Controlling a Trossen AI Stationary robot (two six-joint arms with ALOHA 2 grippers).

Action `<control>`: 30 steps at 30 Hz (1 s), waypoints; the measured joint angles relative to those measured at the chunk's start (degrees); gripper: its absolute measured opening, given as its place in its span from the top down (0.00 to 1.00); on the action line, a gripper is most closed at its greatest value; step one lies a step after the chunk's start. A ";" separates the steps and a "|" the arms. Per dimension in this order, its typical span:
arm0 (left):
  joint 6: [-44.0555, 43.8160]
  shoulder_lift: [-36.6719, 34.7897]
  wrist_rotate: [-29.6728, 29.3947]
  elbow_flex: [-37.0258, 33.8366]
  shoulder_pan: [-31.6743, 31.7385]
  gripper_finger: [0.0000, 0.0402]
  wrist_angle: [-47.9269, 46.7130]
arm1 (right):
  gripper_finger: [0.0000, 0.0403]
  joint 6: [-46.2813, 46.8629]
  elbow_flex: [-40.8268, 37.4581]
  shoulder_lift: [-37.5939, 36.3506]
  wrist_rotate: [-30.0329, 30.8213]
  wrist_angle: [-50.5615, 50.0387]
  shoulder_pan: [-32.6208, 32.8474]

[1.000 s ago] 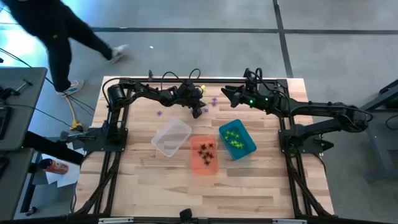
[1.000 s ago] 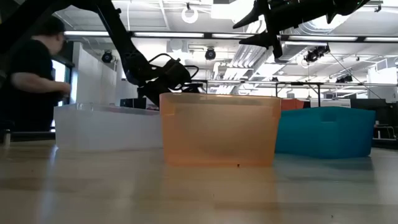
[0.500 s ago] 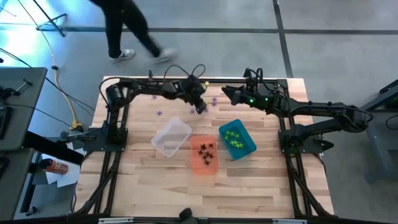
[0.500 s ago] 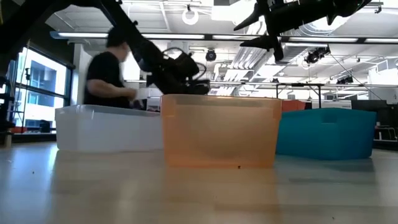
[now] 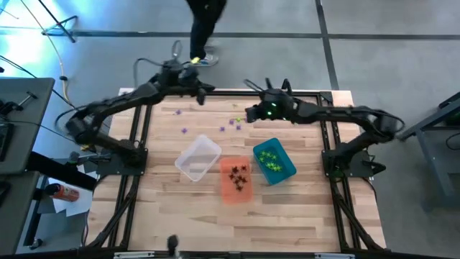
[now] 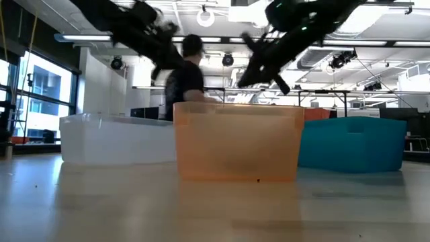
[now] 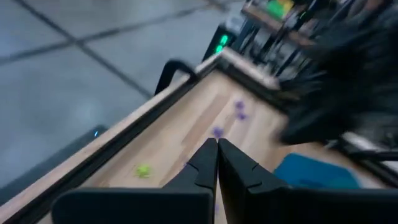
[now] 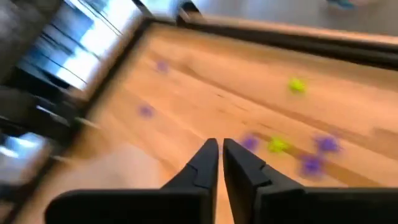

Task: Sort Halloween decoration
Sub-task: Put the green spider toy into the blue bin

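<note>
The Halloween decoration lies loose on the far part of the table: purple bits (image 5: 233, 126) with a green one (image 8: 277, 145) among them, and more purple (image 5: 184, 130) to the left. Black ones lie in the orange bin (image 5: 236, 180) and green ones in the teal bin (image 5: 274, 161). My left gripper (image 5: 201, 93) is shut, high above the table's far edge, with nothing showing between its fingers (image 7: 217, 146). My right gripper (image 5: 249, 114) hangs above and just right of the purple bits. Its fingers (image 8: 219, 148) are together and hold nothing that shows.
A clear bin (image 5: 198, 158) stands left of the orange one, and all three bins sit mid-table in a row (image 6: 235, 138). A green bit (image 7: 143, 170) lies by the far edge rail. A person (image 5: 205, 21) walks past beyond the far edge.
My left gripper, still shut, has risen from just above the purple bits and swung toward the table's far-left. My right gripper has moved left and down toward the purple bits and has shut. The person has walked from left to right behind the table.
</note>
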 joint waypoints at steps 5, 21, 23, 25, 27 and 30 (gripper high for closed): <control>-2.82 -12.68 -0.06 -7.03 -0.89 1.00 1.35 | 0.99 -7.99 13.81 13.00 -5.62 -11.91 -3.31; -7.62 -22.99 -4.36 -12.31 -3.71 1.00 3.46 | 1.00 -13.01 35.65 38.39 -6.23 -32.95 -5.16; -7.44 -22.99 -4.46 -12.31 -3.71 1.00 3.46 | 1.00 -12.99 35.36 39.08 -5.84 -33.76 -5.16; -7.42 -22.99 -4.70 -12.31 -3.71 1.00 3.44 | 1.00 -12.98 35.07 39.20 -5.83 -33.26 -5.18; -7.41 -22.99 -5.59 -12.31 -3.71 1.00 3.42 | 1.00 -12.76 34.68 39.22 -5.84 -32.72 -5.16; -7.40 -22.99 -6.91 -12.31 -3.71 1.00 3.37 | 1.00 -12.61 34.63 39.25 -5.84 -32.74 -5.13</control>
